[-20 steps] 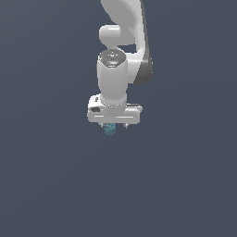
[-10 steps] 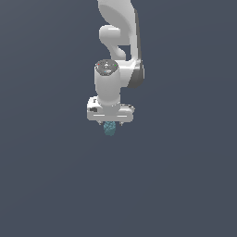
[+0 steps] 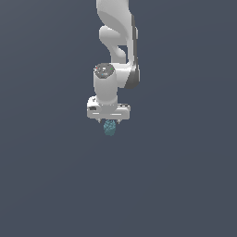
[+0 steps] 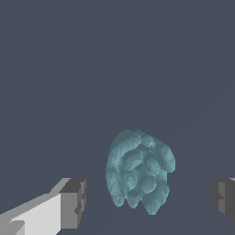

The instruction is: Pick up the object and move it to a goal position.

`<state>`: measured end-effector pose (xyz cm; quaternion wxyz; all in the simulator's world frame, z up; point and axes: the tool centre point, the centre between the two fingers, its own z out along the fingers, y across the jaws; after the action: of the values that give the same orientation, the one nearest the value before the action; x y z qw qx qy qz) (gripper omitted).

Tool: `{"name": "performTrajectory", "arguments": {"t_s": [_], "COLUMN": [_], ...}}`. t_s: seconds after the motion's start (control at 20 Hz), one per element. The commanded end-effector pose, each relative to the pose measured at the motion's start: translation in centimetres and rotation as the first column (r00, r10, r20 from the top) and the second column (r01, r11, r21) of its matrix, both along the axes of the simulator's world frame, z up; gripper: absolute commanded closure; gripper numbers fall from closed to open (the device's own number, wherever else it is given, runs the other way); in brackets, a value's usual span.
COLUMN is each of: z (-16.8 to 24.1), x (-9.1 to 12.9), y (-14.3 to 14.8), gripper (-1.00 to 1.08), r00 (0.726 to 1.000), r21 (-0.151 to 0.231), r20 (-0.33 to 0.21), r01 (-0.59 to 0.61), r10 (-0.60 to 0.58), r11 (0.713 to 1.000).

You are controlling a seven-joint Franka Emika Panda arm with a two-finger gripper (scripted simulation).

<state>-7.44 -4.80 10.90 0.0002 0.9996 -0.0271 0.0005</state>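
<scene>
The fingers (image 4: 73, 202) of the gripper (image 3: 109, 121) are cut off at the wrist view's edges, spread wide apart, with the knobbly teal object (image 4: 139, 171) seen ungripped between them.

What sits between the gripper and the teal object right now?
Nothing visible. In the wrist view the object lies in the open gap between the two fingers, with bare dark surface on both sides and neither finger touching it. The exterior view shows the gripper directly over it, nothing else nearby.

Lump (image 4: 139, 173) looks matt and super knobbly, gripper (image 4: 147, 202) is smooth white plastic-ish with grey matt pads (image 4: 73, 203).
</scene>
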Motion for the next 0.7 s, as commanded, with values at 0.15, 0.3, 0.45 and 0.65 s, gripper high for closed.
{"name": "performTrajectory", "arguments": {"t_s": [0.15,0.3,0.45,0.65], "z": [-0.2,-0.7,-1.8,-3.8], "x": [-0.2,-0.3,-0.3,-0.4], "y": [-0.1,-0.1,-0.1,-0.1], "gripper": [-0.92,-0.92,-0.92,-0.92], "r00": [1.000,1.000,1.000,1.000], "r21": [0.000,0.000,0.000,0.000], "r20": [-0.001,-0.001,-0.001,-0.001], "r01": [0.001,0.001,0.001,0.001], "r10": [-0.001,-0.001,-0.001,-0.001], "r11": [1.000,1.000,1.000,1.000]}}
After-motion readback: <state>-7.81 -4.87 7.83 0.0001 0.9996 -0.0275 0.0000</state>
